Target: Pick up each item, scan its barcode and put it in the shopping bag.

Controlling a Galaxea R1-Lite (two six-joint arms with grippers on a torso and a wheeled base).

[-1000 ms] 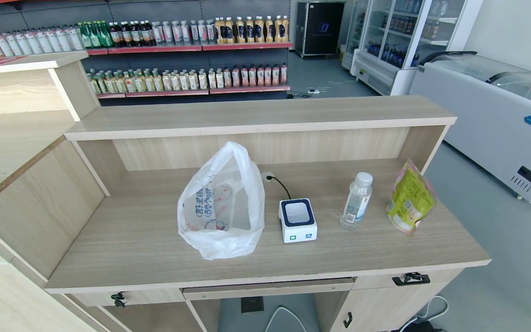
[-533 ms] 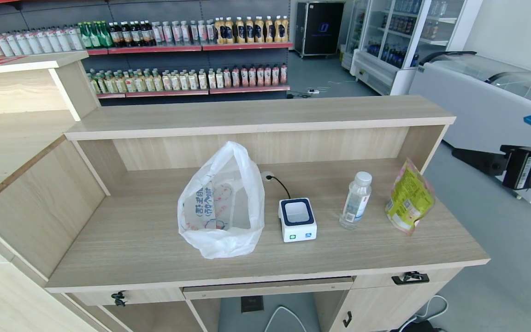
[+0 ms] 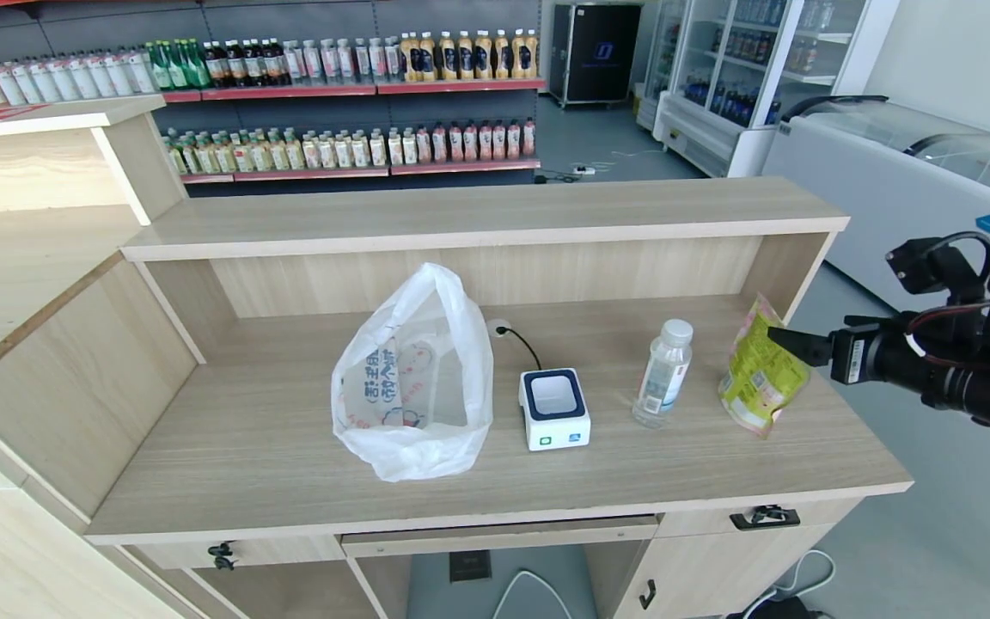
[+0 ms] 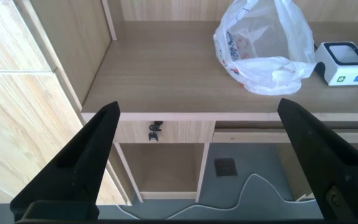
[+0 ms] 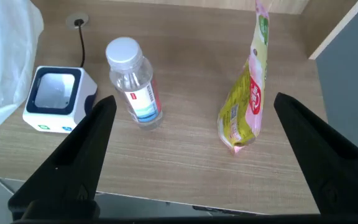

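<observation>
Shop checkout desk, drink shelves behind, and on the wooden worktop [image 3: 246,447] everything's waiting. The shopping bag [image 3: 413,378] slumps left of the middle, the scanner [image 3: 555,411] sits dead centre, the water bottle [image 3: 663,374] stands just to its right, and the green snack pouch [image 3: 761,370] stands propped up near the right edge. You look to be at the very first pick, since neither item is held or bagged. Your right gripper [image 5: 194,106] comes in roughly level from beyond the right edge, aimed at the pouch's upper part, jaws spread wide and empty. From its wrist view both pouch and bottle sit in the gap, so I'd guess you need to commit to one, close in, then clamp. Your left gripper [image 4: 197,107] hangs off the front edge near the left corner, also spread open with nothing in it.
</observation>
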